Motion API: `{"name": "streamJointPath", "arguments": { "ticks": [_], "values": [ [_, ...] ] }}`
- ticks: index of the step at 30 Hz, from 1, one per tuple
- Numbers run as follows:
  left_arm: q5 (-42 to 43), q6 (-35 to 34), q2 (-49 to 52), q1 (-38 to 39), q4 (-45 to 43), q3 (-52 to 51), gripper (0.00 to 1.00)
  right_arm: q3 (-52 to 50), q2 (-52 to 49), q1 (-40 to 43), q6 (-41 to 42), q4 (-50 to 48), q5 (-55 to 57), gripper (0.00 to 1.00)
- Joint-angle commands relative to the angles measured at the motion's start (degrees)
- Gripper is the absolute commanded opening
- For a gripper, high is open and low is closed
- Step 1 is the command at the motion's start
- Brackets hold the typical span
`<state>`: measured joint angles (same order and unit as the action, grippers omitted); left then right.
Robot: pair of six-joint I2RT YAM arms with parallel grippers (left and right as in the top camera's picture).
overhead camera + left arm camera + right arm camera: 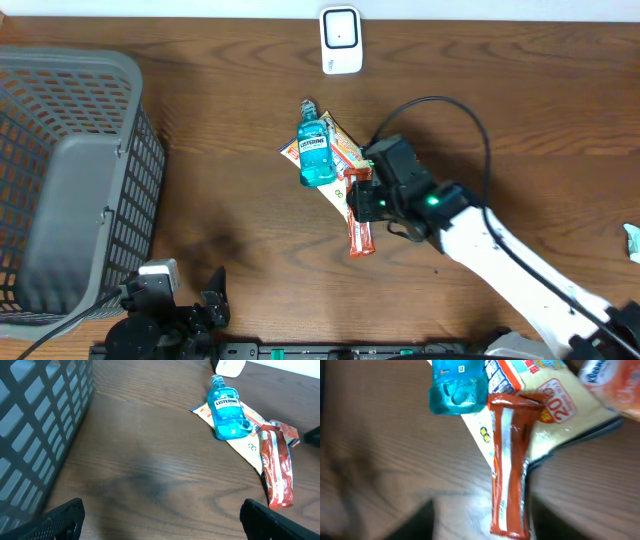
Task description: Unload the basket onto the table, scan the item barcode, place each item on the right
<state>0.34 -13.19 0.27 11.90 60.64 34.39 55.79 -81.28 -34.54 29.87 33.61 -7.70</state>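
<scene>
1. The red wrapper (361,237) lies flat near the middle of the desk (520,90); its long side runs from the far edge toward the near edge; its far end rests on the corner of a flat cream-and-orange packet (345,152), its near end on bare wood.
2. The right gripper (362,195) hangs over the far end of the wrapper; in the right wrist view the picture is blurred, but the one dark finger (412,525) that can be made out stands clear of the wrapper's side; the jaws are parted and grip nothing.
3. A blue bottle (315,152) lies on its side on the same packet, just to the left of the wrapper, its cap toward the far edge; bottle and wrapper are close but apart.
4. A soft orange-and-white pack (607,382) shows at the top right of the right wrist view; it is too blurred to place exactly.
5. The white scanner (340,40) stands at the middle of the far edge, well apart from the wrapper.
6. A grey basket (60,70) fills the left edge of the desk.
7. The left gripper (160,522) sits at the near edge beside the basket; its jaws are spread wide with only bare wood between them.
</scene>
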Motion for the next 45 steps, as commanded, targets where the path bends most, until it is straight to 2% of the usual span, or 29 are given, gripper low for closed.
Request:
{"name": "streamJointPath", "arguments": {
  "ticks": [1,2,3,4,6,7,12,24,32,34,38,41,45],
  "values": [
    [0.5,0.9,0.0,0.2,0.0,0.2,0.99,-1.3,0.0,1.3,-3.2,0.3,-0.1,0.73],
    [0.5,0.9,0.0,0.2,0.0,0.2,0.99,-2.0,-0.2,1.6,-3.2,-0.2,-0.3,0.74],
    [0.5,0.9,0.0,0.2,0.0,0.2,0.99,-2.9,-0.3,2.0,-3.2,-0.7,-0.6,0.69],
    [0.5,0.9,0.0,0.2,0.0,0.2,0.99,-4.1,-0.5,2.5,-3.1,-1.7,-1.2,0.56],
    [0.5,0.9,0.0,0.2,0.0,0.2,0.99,-7.4,-0.9,4.6,-3.3,-4.8,-4.9,0.4],
    [0.5,0.9,0.0,0.2,0.0,0.2,0.99,-8.3,-1.1,5.3,-3.8,-6.0,-6.3,0.39],
    [0.5,0.9,0.0,0.2,0.0,0.2,0.98,-13.8,-1.7,8.8,-10.9,-18.5,-20.2,0.37],
    [0.5,0.9,0.0,0.2,0.0,0.2,0.99,-14.8,-10.5,10.3,-14.3,-28.0,-20.9,0.41],
    [0.5,0.9,0.0,0.2,0.0,0.2,0.99,-14.8,-12.8,10.2,-15.6,-28.7,-21.0,0.37],
    [0.5,0.9,0.0,0.2,0.0,0.2,0.99,-14.8,-12.9,10.3,-15.9,-28.5,-21.0,0.33],
    [0.5,0.9,0.0,0.2,0.0,0.2,0.99,-14.8,-13.0,10.4,-22.1,-28.8,-26.5,0.27],
    [0.5,0.9,0.0,0.2,0.0,0.2,0.99,-14.8,-13.0,10.7,-26.0,-29.0,-30.6,0.27],
    [0.5,0.9,0.0,0.2,0.0,0.2,0.99,-14.8,-13.9,10.9,-27.4,-29.8,-30.5,0.29]
  ]
}}
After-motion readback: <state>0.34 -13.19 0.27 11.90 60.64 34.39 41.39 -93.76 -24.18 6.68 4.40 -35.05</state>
